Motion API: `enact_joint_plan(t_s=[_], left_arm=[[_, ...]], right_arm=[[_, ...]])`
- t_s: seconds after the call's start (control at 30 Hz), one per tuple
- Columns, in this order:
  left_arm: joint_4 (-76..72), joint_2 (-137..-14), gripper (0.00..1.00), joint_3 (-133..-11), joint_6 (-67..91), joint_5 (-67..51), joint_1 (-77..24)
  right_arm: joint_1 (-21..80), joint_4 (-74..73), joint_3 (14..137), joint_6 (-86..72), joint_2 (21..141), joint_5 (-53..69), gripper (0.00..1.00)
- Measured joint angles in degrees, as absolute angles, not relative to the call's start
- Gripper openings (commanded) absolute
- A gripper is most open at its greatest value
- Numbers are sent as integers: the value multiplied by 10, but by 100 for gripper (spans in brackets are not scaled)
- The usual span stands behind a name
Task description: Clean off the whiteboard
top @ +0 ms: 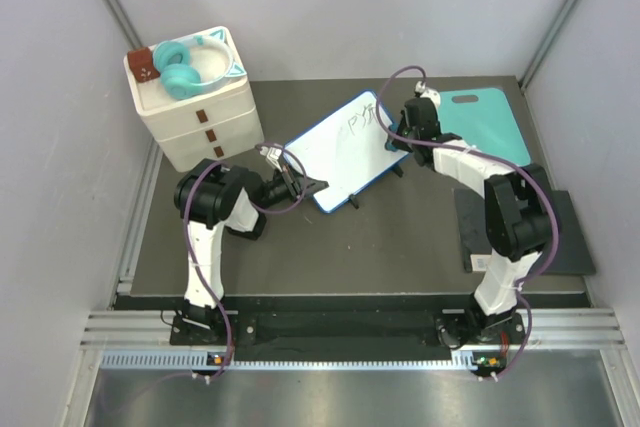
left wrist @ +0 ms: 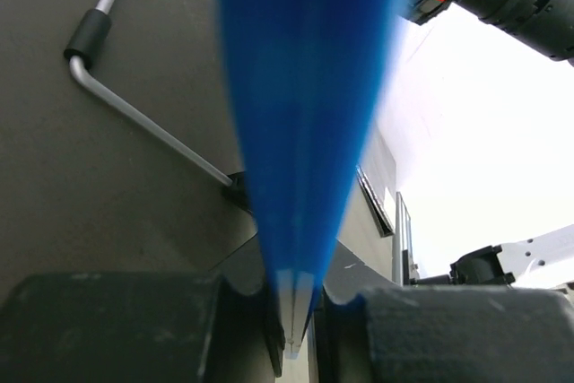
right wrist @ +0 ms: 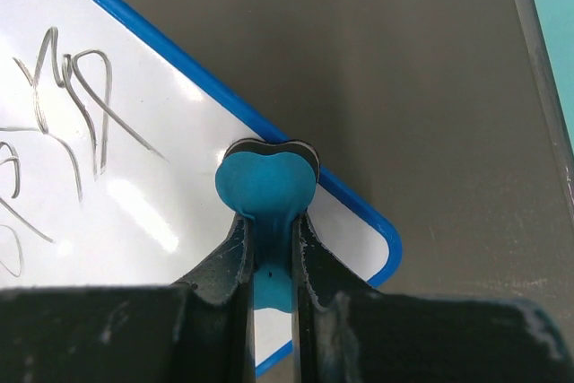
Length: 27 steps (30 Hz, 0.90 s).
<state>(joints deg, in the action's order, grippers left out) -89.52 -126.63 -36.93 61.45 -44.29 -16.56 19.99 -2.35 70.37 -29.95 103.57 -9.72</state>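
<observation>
Whiteboard (top: 345, 150) sits mid-surface, turned on a diagonal: one corner points near, toward the left arm, and the opposite corner points far and right. It has a thin blue rim. Black scribbles (right wrist: 63, 105) cover the far part of the white face.

Left gripper (left wrist: 294, 311) is closed on the board's near-left edge, with the blue rim pinched between its two pads.

Right gripper (right wrist: 272, 248) is at the board's right edge, clamped on a blue heart-shaped eraser (right wrist: 266, 181). The eraser's head lies over the rim just short of the rounded corner; I cannot tell whether it presses on the board.

Surface (top: 350, 247) is dark grey. A teal mat (top: 485, 122) lies far right, just beyond the right gripper. A black pad (top: 560, 232) lies near right. A white drawer unit (top: 200, 112) stands far left with teal headphones (top: 185, 67) on top.
</observation>
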Motion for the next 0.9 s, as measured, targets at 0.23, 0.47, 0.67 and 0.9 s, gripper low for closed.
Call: enact_joint_plan(t_s=[0.23, 0.47, 0.67, 0.9], left_arm=[[-892, -1256, 0, -371, 603, -446, -169], [-863, -1245, 0, -389, 592, -467, -168], [-808, -1211, 0, -389, 558, -472, -168], [-760, -1182, 0, -389, 548, -467, -172]], right_arm=[[199, 21, 669, -306, 1036, -100, 0], [197, 46, 637, -318, 1026, -108, 0], [196, 47, 621, -315, 1020, -107, 0], [189, 42, 624, -309, 1021, -84, 0]])
